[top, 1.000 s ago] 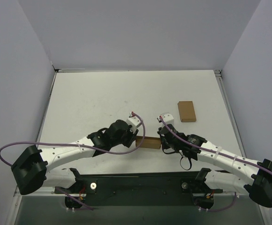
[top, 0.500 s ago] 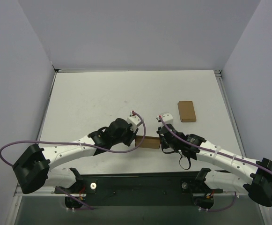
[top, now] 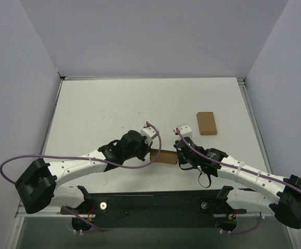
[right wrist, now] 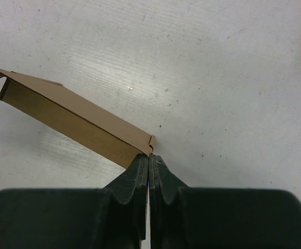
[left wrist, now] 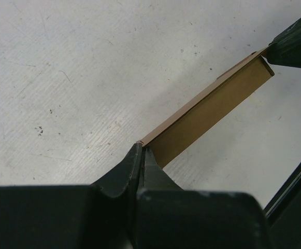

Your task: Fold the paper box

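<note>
The box (left wrist: 207,111) is plain kraft brown, and the card (top: 206,123) is the same brown. The tabletop (left wrist: 62,78) is white with dark specks. The left hand (left wrist: 141,151) and right hand (right wrist: 149,157) are black. The cables (top: 36,155) are purple.

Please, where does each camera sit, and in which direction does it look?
Top external: above and behind the arms, looking down on the white table; both arms show, the thin brown cardboard paper box between them.
Left wrist: on the left arm, looking along the paper box; its shut left gripper shows.
Right wrist: on the right arm, looking along the box; its shut right gripper shows.
Shared: both wrist views show that box, from opposite ends.
</note>
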Available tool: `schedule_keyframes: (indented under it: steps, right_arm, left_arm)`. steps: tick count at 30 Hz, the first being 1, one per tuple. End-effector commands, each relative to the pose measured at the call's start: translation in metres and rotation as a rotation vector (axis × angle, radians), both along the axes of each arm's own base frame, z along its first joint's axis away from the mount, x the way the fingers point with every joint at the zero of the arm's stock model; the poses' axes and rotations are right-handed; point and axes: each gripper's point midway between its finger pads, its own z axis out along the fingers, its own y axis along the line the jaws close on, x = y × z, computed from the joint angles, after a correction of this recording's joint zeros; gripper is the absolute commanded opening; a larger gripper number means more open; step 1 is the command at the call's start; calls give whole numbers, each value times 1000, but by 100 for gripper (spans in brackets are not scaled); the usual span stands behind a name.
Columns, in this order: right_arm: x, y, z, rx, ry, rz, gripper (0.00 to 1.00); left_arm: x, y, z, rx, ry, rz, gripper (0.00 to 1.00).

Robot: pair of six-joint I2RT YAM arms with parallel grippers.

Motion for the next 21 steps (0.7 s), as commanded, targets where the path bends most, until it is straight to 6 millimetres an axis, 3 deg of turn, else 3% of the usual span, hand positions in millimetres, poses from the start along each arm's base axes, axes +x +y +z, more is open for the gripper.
schedule_keyframes:
  steps: [1, 10, 21]
  right_arm:
    - [6, -5, 8, -16, -27, -52, 0]
    - [9, -11, 17, 7, -91, -139, 0]
    - [3, -2, 15, 20, -101, -145, 0]
  left_arm:
    - [3, -13, 12, -70, 33, 25, 0]
    - [4, -14, 0, -164, 101, 181, 0]
    - [-3, -21, -3, -246, 82, 309, 0]
